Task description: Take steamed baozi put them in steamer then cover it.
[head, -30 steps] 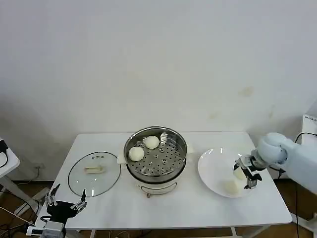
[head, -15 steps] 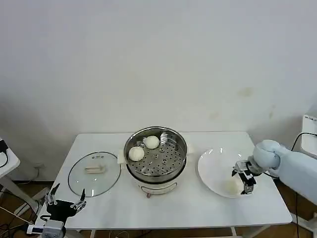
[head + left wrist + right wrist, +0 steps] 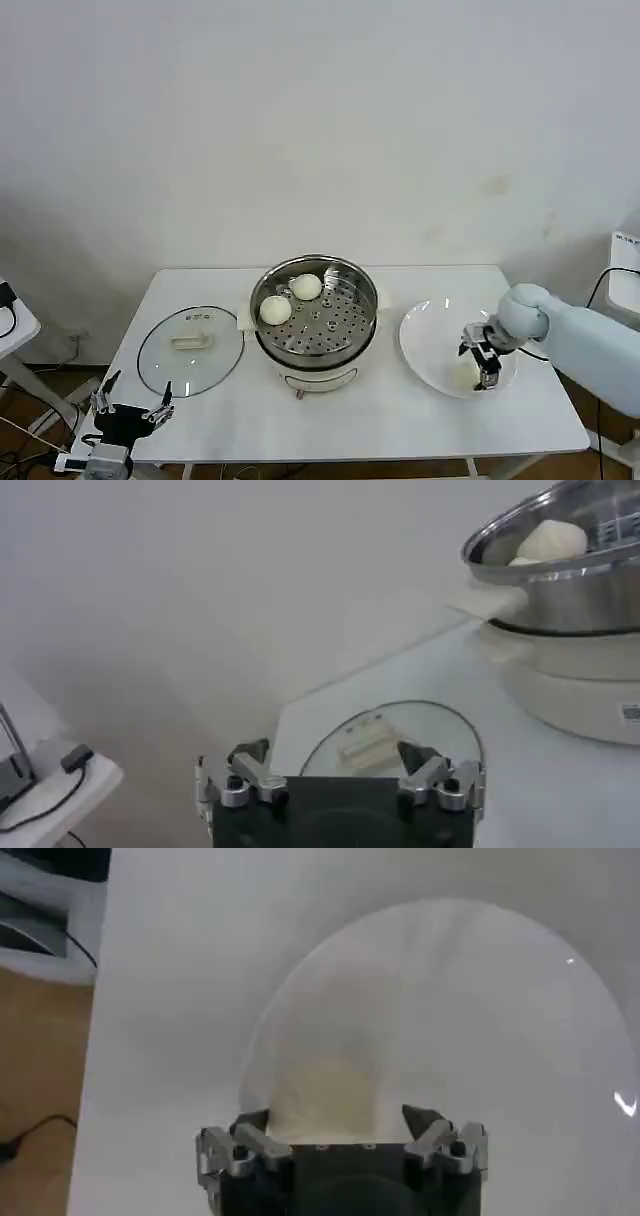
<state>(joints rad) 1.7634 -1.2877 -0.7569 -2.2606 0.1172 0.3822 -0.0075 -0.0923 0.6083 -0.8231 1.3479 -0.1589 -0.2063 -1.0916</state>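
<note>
Stainless-steel steamer [image 3: 315, 310] sits mid-frame on the white counter [image 3: 360, 420], with two steamed baozi [image 3: 275, 310] on its perforated floor. At right of centre, the right tool [image 3: 477, 362] is lowered over the white plate [image 3: 425, 340], its fingers spread to either side of a cream bun [image 3: 330, 1093]. The cover [image 3: 190, 348] lies flat on the counter left of the steamer. At lower left, the left tool [image 3: 132, 410] hangs beyond the counter edge, fingers spread and empty.
</note>
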